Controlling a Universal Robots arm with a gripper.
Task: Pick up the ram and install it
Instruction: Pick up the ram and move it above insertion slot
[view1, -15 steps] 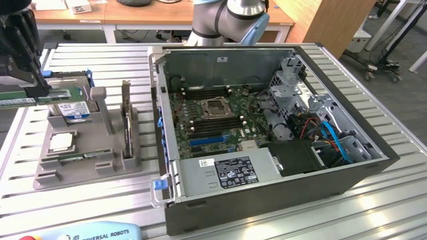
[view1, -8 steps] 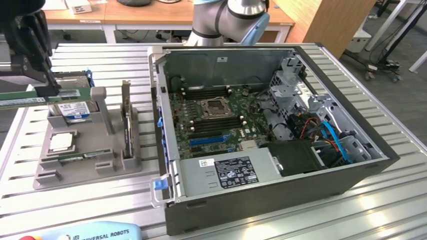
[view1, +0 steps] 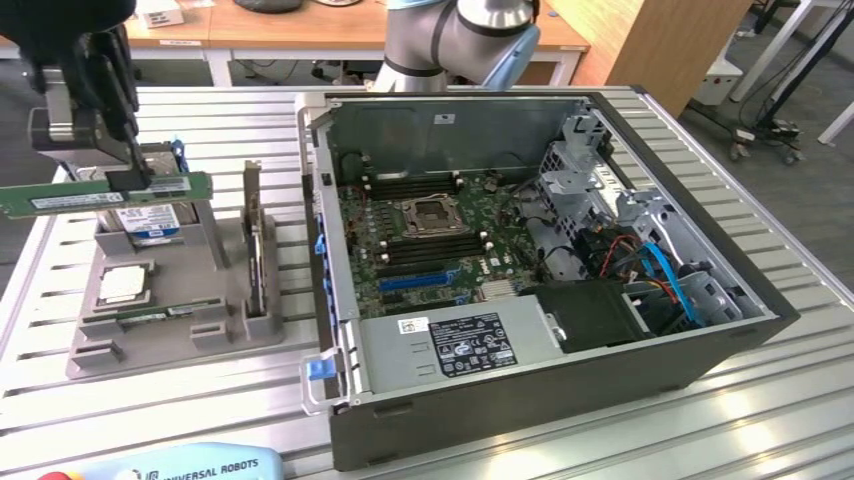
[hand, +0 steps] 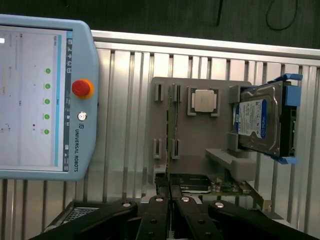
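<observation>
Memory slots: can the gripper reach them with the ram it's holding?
Probably yes. The gripper holds the ram off the tray; the case lies open and the memory slots beside the socket look uncovered.

Silver-grey arm (view1: 441, 40) with blue joint cap (view1: 517, 52); black claw (hand: 170, 193) with silver screws (hand: 185, 199).

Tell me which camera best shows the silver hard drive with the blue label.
The wrist view: the silver hard drive stands on edge, blue label plainly visible. In the exterior view, the slim green ram stick held by the gripper crosses it, hiding part.
</observation>
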